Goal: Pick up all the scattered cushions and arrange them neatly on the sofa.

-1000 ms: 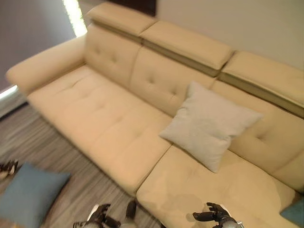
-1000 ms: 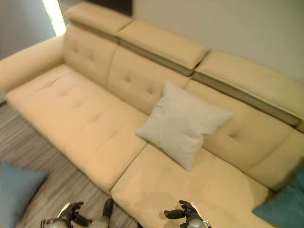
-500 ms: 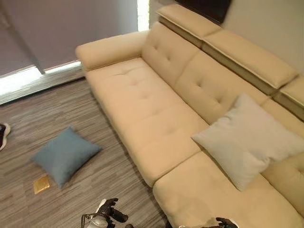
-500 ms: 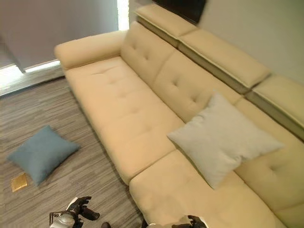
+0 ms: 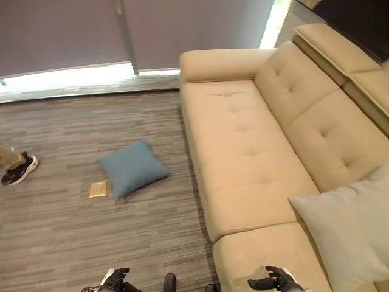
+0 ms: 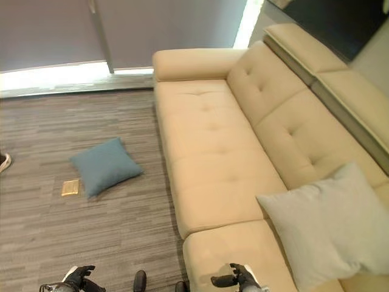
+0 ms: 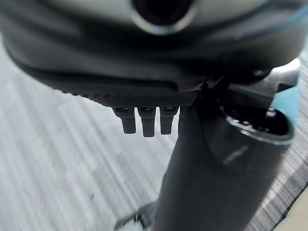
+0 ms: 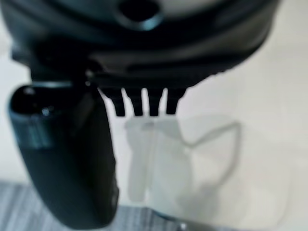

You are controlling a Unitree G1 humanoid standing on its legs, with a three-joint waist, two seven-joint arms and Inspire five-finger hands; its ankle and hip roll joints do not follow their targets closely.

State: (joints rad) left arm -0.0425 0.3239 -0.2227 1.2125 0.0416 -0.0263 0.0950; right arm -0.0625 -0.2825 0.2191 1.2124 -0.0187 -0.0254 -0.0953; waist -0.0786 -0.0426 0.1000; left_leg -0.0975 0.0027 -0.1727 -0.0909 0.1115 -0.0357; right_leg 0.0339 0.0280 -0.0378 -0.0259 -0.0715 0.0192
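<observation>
A living room in a home: a long cream sofa [image 5: 255,152] with tufted seat and back, padded headrests and a rolled armrest stands on grey striped carpet [image 5: 61,231]. A pale grey cushion [image 6: 328,225] leans on its backrest, and a blue cushion [image 5: 132,168] lies on the carpet beside a small tan square [image 5: 97,190]. Drawn grey blinds [image 5: 61,30] cover floor-level windows, daylight showing beneath

Bare floor [image 5: 146,237] betw. hands & blue cushion [image 5: 132,168]; gold card [image 5: 97,190] beside it.
</observation>
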